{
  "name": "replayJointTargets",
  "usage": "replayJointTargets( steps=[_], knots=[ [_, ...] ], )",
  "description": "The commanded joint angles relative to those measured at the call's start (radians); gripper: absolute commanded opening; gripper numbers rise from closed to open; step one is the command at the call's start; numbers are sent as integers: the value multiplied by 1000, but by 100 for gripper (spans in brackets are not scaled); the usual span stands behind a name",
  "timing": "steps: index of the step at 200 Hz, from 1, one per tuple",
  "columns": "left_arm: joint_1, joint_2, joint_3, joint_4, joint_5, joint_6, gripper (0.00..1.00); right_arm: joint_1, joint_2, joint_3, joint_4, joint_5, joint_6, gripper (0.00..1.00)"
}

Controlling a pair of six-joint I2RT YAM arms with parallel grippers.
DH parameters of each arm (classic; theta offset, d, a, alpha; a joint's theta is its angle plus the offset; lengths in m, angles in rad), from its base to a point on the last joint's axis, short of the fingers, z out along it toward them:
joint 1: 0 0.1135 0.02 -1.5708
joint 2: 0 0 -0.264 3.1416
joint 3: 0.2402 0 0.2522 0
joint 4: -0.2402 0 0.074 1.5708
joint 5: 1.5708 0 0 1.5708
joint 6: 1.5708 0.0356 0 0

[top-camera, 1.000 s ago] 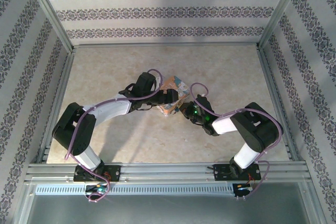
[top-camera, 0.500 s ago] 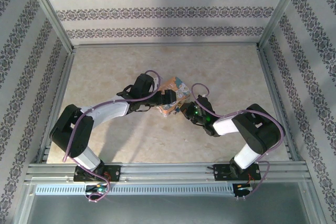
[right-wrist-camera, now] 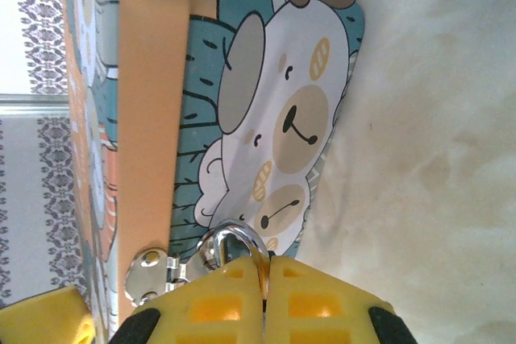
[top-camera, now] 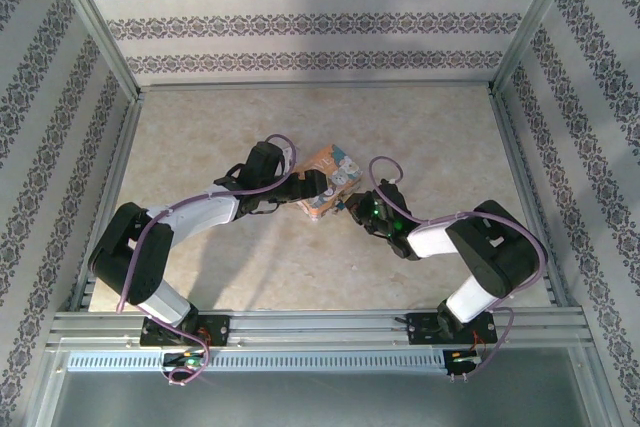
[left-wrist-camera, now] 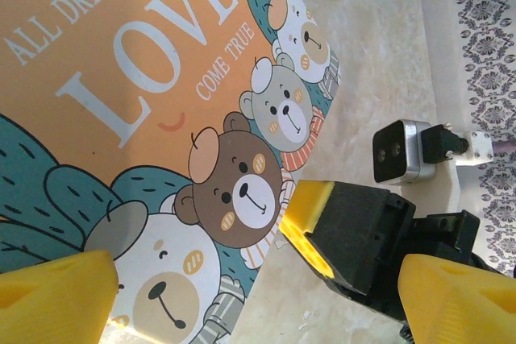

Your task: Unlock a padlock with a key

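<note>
L arm swung left, L gripper apart over tin, R gripper closed, maybe touching padlock

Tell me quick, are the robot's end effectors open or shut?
Left end effector: open, holding nothing.
Right end effector: shut beside the padlock shackle; whether it grips anything cannot be told.

On the orange lid of the tin, which stands in the middle of the table, white capital letters read "ALL DREAMS", then a much bigger "LOVE", then a small "COME TRUE" just after it.
</note>
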Motion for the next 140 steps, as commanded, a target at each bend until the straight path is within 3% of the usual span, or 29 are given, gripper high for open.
replayJointTargets(
  steps=[1, 140],
  knots=[
    [31, 19, -40, -123, -68, 3, 92, -21, -29, -9, -40, 77, 13, 0],
    [48, -2, -44, -128, -75, 12, 92, -15, -23, 6, -271, 129, -125, 0]
  ],
)
